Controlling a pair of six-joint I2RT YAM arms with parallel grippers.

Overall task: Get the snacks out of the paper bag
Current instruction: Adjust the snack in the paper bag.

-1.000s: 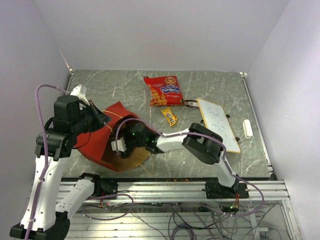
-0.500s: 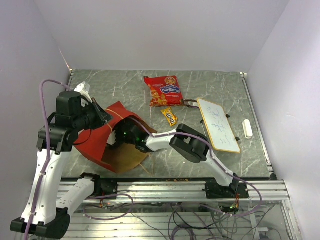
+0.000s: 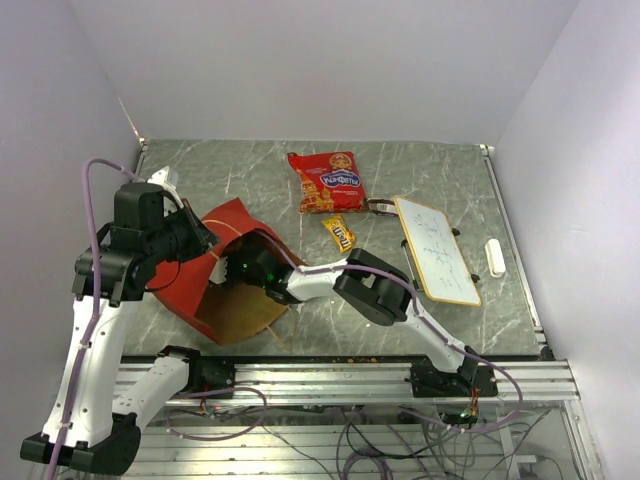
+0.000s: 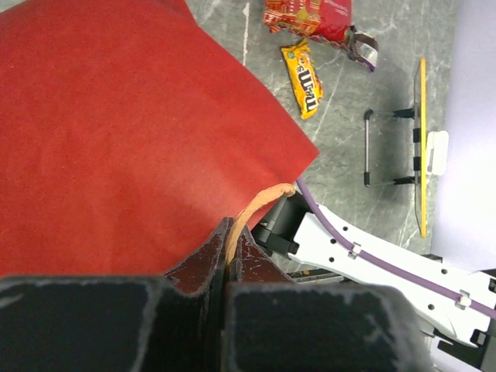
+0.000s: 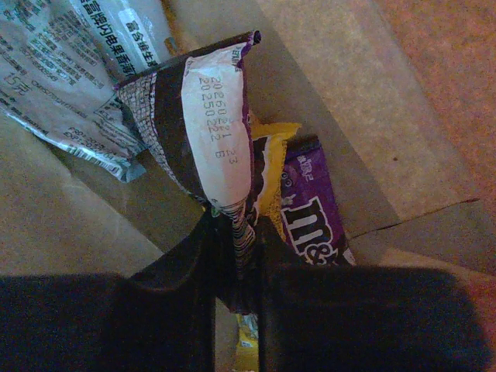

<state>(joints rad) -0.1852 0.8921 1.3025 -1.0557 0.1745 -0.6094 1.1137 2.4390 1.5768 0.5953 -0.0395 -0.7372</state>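
Note:
The paper bag [image 3: 205, 250], red outside and brown inside, lies on its side at the left with its mouth toward the near edge. My left gripper [image 4: 226, 240] is shut on its string handle [image 4: 260, 203], beside the red wall [image 4: 116, 139]. My right gripper [image 5: 236, 232] is deep inside the bag, shut on a dark wrapper with a white date patch [image 5: 213, 124]. Beside it lie a purple packet [image 5: 314, 209], a yellow one [image 5: 271, 167] and a silvery wrapper [image 5: 70, 70]. Out on the table lie the large red packet [image 3: 327, 181], a small yellow packet [image 3: 340, 233] and a small dark wrapper [image 3: 378, 206].
A white wood-framed board [image 3: 435, 248] stands at the right, with a small white block [image 3: 495, 257] beyond it near the table's right edge. The right arm [image 3: 370, 285] stretches from the middle leftward into the bag's mouth.
The right gripper pushed further into the bag and closed on the dark wrapper. The left arm shifted slightly, still holding the handle.

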